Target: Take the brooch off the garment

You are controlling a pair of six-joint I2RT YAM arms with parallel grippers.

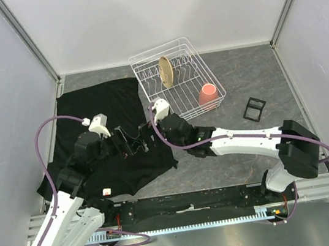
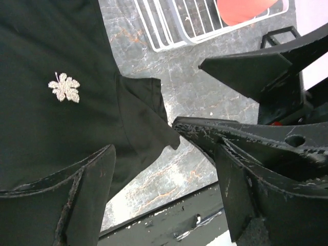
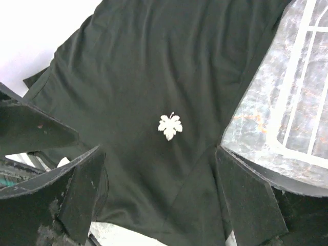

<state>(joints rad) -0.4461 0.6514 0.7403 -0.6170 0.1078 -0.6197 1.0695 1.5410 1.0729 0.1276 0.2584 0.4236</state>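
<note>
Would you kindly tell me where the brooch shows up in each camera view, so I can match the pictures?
Top external: the brooch cannot be made out on the garment.
Left wrist: the brooch sits upper left, on the black fabric.
Right wrist: it lies near the centre, between the open fingers.
Shared landmark: the white wire dish rack, in all three views.

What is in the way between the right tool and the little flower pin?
Nothing that shows. In the right wrist view the brooch lies bare on the black garment, straight ahead of the right tool. Its jaws stand open, with no visible thing between them and the pin.
</note>
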